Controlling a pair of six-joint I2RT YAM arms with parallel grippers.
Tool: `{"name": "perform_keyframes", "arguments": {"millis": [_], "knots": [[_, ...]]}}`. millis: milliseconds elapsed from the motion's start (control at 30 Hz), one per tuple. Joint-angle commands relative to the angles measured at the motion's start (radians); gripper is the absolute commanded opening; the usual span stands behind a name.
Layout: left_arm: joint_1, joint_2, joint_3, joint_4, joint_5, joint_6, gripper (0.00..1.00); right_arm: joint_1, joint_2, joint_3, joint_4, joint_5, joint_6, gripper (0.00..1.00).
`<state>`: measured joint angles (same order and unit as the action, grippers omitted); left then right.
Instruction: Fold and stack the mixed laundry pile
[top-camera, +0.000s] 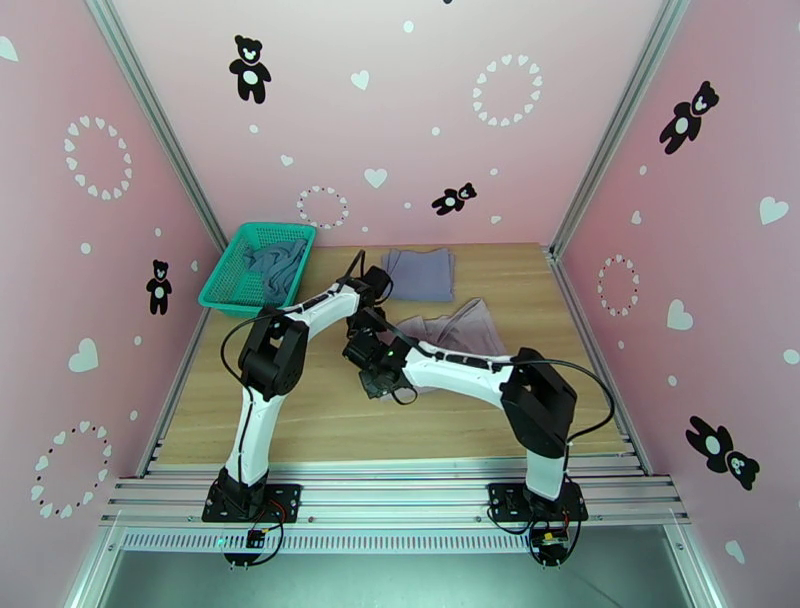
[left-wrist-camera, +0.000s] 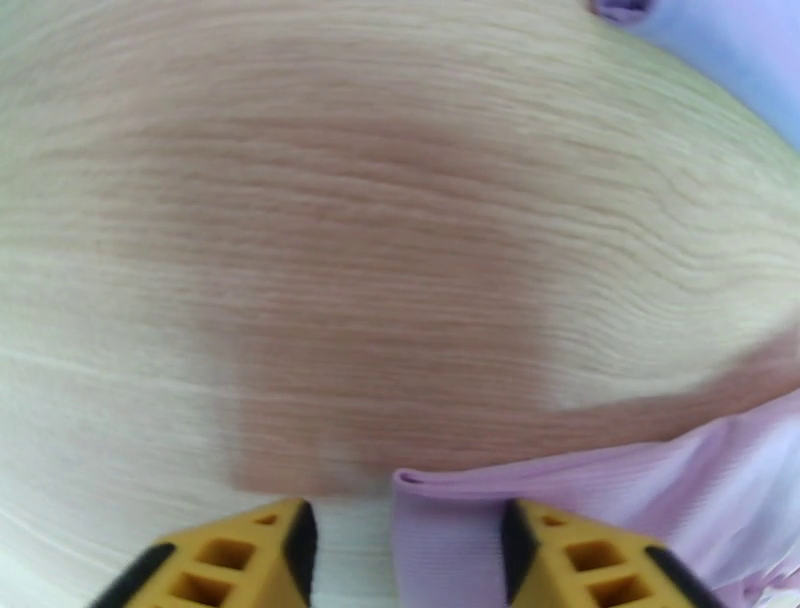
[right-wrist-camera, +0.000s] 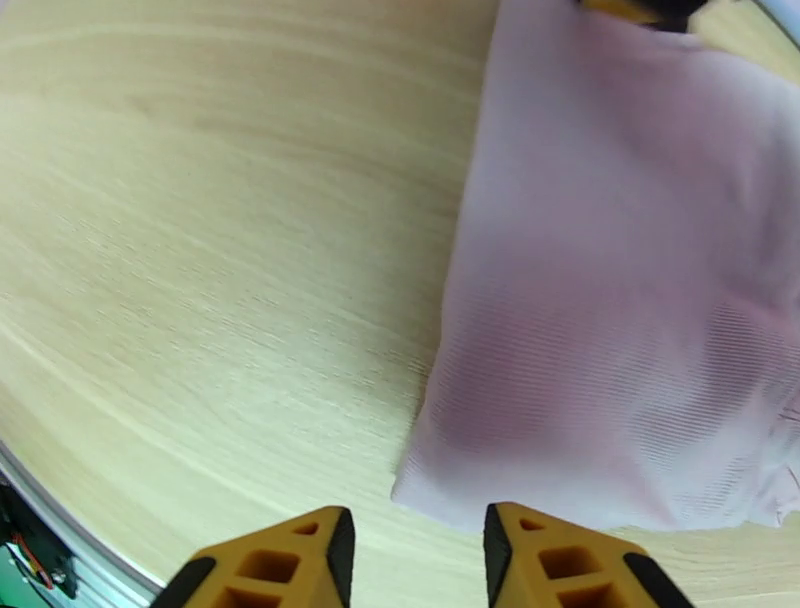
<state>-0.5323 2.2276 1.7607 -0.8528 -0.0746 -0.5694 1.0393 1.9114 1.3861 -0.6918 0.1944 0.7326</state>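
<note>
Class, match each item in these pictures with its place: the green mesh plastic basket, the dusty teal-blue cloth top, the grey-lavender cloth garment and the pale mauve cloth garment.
Things
1. green mesh plastic basket
2. dusty teal-blue cloth top
3. grey-lavender cloth garment
4. pale mauve cloth garment

Places
A. mid-table
B. far left corner of the wooden table
C. inside the basket
D. folded flat by the table's far edge

Pairs: 1-B, 2-C, 3-D, 4-A

Mauve garment (right-wrist-camera: 620, 300) ribbed cloth (matt); table (right-wrist-camera: 200, 250) wood-grain.
</note>
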Motion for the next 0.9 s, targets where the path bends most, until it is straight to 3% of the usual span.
{"name": "perform_keyframes", "arguments": {"millis": [0,200,467,600,667,700,733,867], "knots": [[0.008,-0.038,0.015,-0.032,0.034,0.018,0.63,0.001,0.018,0.020,-0.046,0.043,0.039,0.40],[0.011,0.019,0.021,-0.014,0.131,0.013,0.62,0.001,0.039,0.033,-0.063,0.056,0.043,0.40],[0.005,0.066,0.000,0.011,0.168,0.008,0.50,0.001,0.119,0.034,-0.035,0.020,0.057,0.38],[0.005,0.091,0.003,0.009,0.154,0.008,0.35,0.001,0.171,0.041,-0.041,0.019,0.072,0.33],[0.005,0.101,0.003,0.009,0.140,0.007,0.19,0.001,0.181,0.035,-0.037,0.019,0.077,0.26],[0.006,0.105,0.000,0.011,0.136,0.005,0.05,0.001,0.181,0.030,-0.031,0.018,0.077,0.22],[0.006,0.107,-0.004,0.012,0.129,0.002,0.00,0.001,0.180,0.026,-0.027,0.016,0.077,0.18],[0.008,0.100,-0.028,0.017,0.114,0.001,0.00,0.005,0.165,0.023,0.003,-0.006,0.053,0.06]]}}
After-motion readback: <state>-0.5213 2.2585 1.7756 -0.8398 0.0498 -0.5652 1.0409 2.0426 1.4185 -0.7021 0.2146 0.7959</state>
